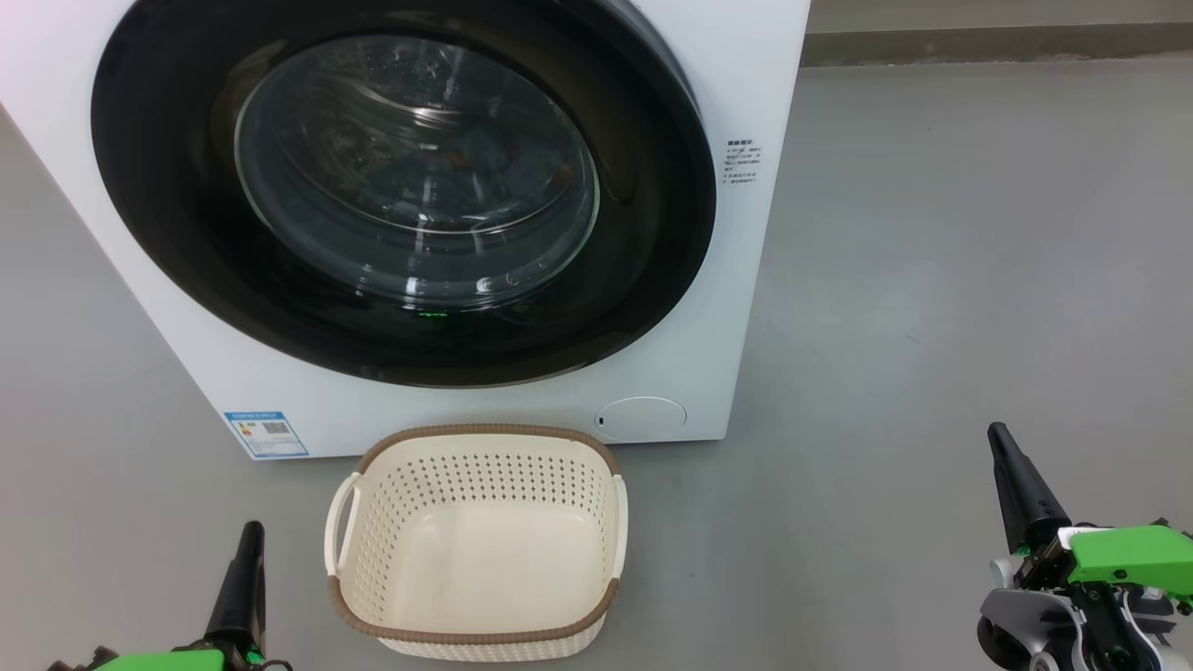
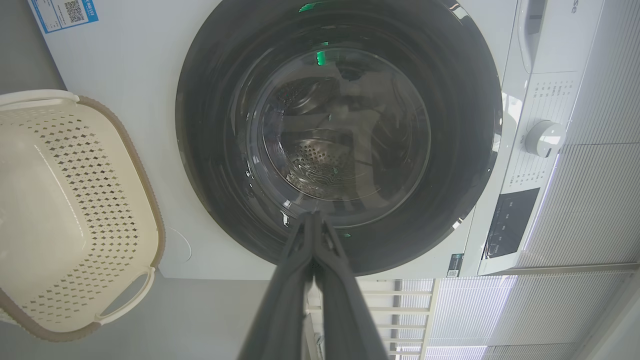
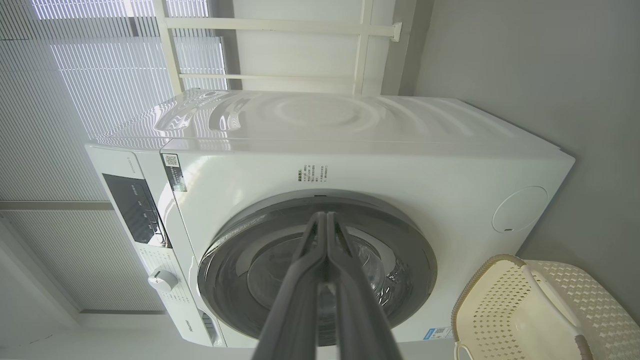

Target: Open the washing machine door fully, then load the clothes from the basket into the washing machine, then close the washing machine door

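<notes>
The white washing machine point(image 1: 736, 308) stands straight ahead, and its round black-rimmed door point(image 1: 410, 270) sits flush against the front, shut. Dim bluish clothes point(image 1: 494, 158) with orange specks show behind the glass bowl. On the floor just before the machine sits the cream perforated basket point(image 1: 485, 433) with a brown rim, nothing inside it. My left gripper point(image 1: 250, 531) is shut and holds nothing, low at the basket's left. My right gripper point(image 1: 999, 433) is shut too, well right of the basket. In the left wrist view the gripper point(image 2: 314, 216) points at the door point(image 2: 340, 135); the right gripper point(image 3: 326, 216) also points at the door point(image 3: 320, 270).
Grey floor point(image 1: 932, 280) spreads wide to the machine's right. A blue label sticker point(image 1: 266, 433) and a round service cap point(image 1: 640, 417) mark the machine's lower front. A control panel with a white knob point(image 2: 545, 138) runs along its top. Window blinds point(image 3: 75, 100) stand behind the machine.
</notes>
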You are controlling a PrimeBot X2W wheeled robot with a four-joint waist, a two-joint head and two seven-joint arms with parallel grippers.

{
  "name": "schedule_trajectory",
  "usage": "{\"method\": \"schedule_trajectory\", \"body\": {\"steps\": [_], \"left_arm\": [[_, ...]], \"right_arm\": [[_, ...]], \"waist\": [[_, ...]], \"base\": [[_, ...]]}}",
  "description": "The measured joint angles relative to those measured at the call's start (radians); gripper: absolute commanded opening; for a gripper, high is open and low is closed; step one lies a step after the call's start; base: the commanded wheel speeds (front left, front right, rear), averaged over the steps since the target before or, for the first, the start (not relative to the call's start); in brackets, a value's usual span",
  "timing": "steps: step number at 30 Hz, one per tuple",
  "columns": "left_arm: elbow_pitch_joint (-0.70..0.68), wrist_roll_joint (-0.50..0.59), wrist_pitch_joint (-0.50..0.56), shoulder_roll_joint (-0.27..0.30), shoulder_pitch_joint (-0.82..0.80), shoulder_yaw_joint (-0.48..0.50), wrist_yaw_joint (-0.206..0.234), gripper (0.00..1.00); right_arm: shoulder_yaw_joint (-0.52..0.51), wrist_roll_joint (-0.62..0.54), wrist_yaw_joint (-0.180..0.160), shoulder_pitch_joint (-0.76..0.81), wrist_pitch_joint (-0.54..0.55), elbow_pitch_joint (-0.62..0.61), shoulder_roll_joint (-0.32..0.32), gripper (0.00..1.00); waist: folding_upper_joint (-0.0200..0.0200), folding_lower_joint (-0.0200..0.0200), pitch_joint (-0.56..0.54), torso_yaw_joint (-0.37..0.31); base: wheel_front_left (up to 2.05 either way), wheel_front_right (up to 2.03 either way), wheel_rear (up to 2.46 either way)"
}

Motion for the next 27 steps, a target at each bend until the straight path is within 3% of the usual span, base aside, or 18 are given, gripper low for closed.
{"method": "schedule_trajectory", "body": {"steps": [27], "left_arm": [[0.000, 0.000, 0.000, 0.000, 0.000, 0.000, 0.000, 0.00]], "right_arm": [[0.000, 0.000, 0.000, 0.000, 0.000, 0.000, 0.000, 0.00]], "waist": [[0.0000, 0.0000, 0.000, 0.000]], "base": [[0.00, 0.00, 0.00]]}}
